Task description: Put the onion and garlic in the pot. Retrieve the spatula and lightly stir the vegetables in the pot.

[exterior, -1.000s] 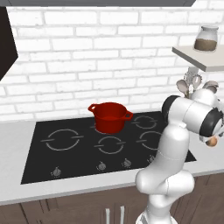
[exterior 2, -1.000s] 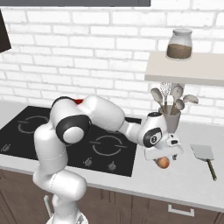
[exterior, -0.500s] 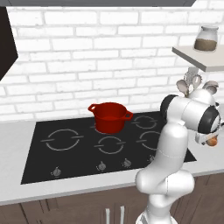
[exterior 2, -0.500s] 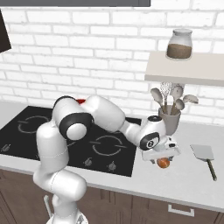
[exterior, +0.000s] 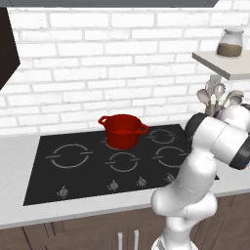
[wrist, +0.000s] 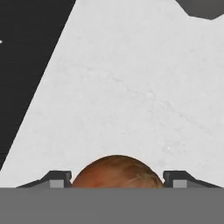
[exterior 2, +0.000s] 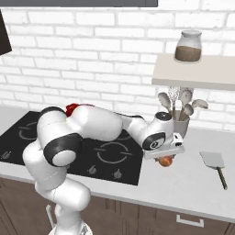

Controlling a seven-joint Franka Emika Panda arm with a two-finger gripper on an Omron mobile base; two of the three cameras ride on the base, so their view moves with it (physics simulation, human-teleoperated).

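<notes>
I have the arm stretched low over the grey table (exterior 2: 193, 183) to the right of the black cooktop (exterior 2: 105, 156), and the hand (exterior 2: 166, 156) is lifting the gripped onion (exterior 2: 166, 161), the first thing bound for the pot (exterior: 123, 131). In the hand view the brown-orange bulb sits squarely between the two dark fingertips (wrist: 54, 179), which are closed on its sides. The red pot waits on the cooktop's back burner, well apart. The spatula (exterior 2: 214, 160) lies on the table near the hand, beside the utensil cup (exterior 2: 180, 125).
</notes>
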